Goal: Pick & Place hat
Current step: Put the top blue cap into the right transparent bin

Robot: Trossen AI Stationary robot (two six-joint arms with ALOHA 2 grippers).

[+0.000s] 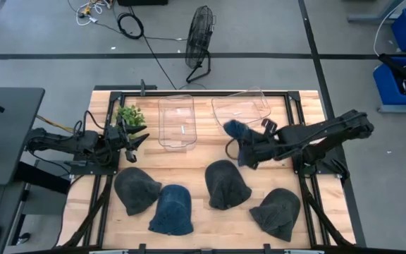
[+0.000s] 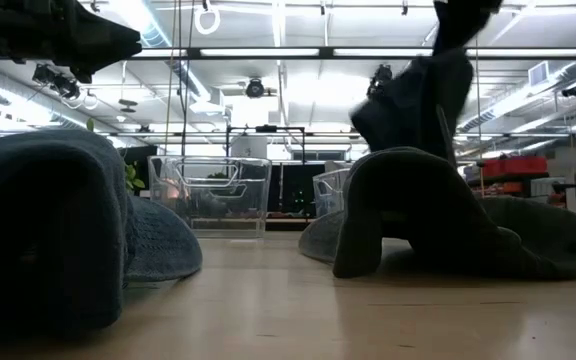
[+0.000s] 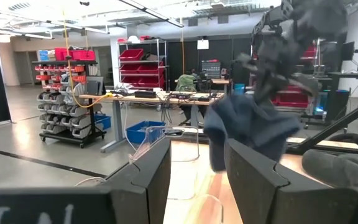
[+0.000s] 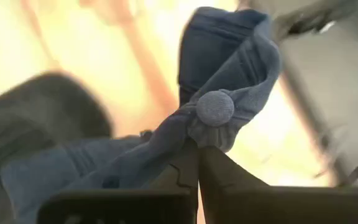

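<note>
My right pincer (image 1: 249, 149) is clamped tight on a blue hat (image 1: 235, 130), lifted above the table (image 1: 203, 219); left pincer (image 1: 131, 141) gapes, empty

Black floor fan (image 1: 200, 34) beyond table; small green plant (image 1: 130, 115) at table's left edge.

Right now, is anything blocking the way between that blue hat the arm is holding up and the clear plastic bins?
Nothing visible. The right gripper holds the blue fabric hat in the air just beside the tilted clear plastic bin, with only bare wooden table between them.
</note>
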